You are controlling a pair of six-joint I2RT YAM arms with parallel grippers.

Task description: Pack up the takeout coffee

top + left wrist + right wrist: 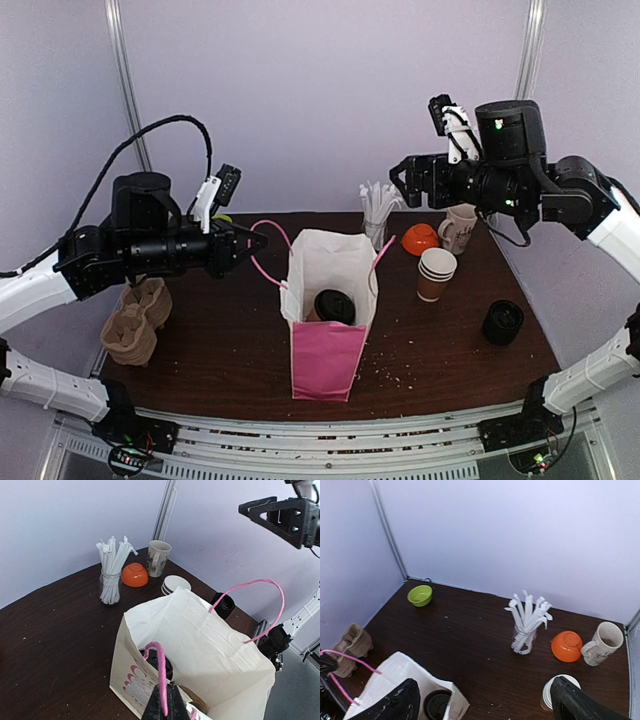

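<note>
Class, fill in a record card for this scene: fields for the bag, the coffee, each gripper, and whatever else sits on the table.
bag: paper bag upright mid-table, mouth open
coffee: lidded cup inside the bag
left gripper: shut on the bag's pink handle
right gripper: open, raised, holding nothing
also on table: stacked paper cups, black lids, orange bowl, mug, jar of straws, green bowl, cup carriers

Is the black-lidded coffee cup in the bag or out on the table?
In. The top view shows the cup, lid up, inside the open mouth of the paper bag.
</note>
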